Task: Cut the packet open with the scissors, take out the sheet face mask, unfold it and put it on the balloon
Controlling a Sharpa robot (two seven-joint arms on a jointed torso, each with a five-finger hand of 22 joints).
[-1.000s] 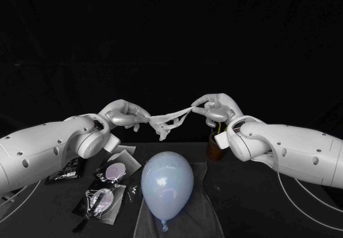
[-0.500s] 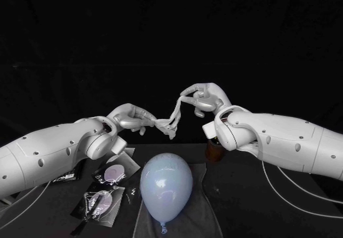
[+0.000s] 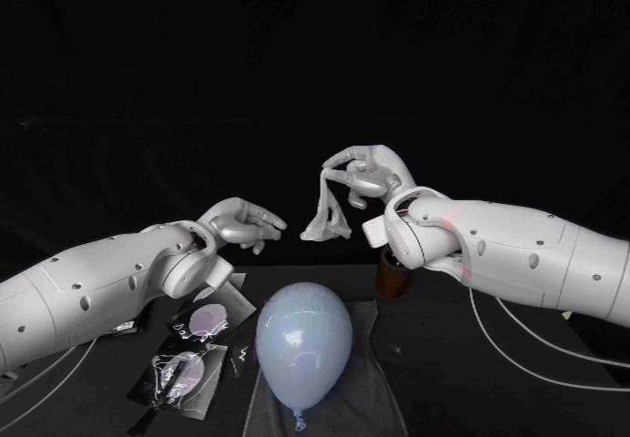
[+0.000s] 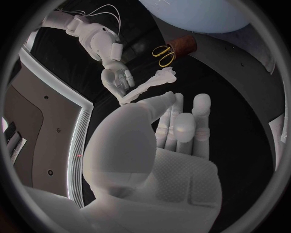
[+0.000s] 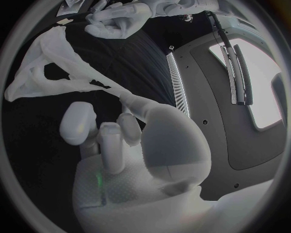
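brown holder (image 3: 390, 277): partly behind right arm (image 3: 525, 255) | balloon (image 4: 200, 12): whole in view

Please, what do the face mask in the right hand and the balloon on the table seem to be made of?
The face mask seems to be a thin, soft, pale sheet, fabric or paper-like; it hangs limp and crumpled from the right hand. The balloon is probably rubber, smooth with a soft sheen; its pale blue skin looks taut and ends in a knotted neck.
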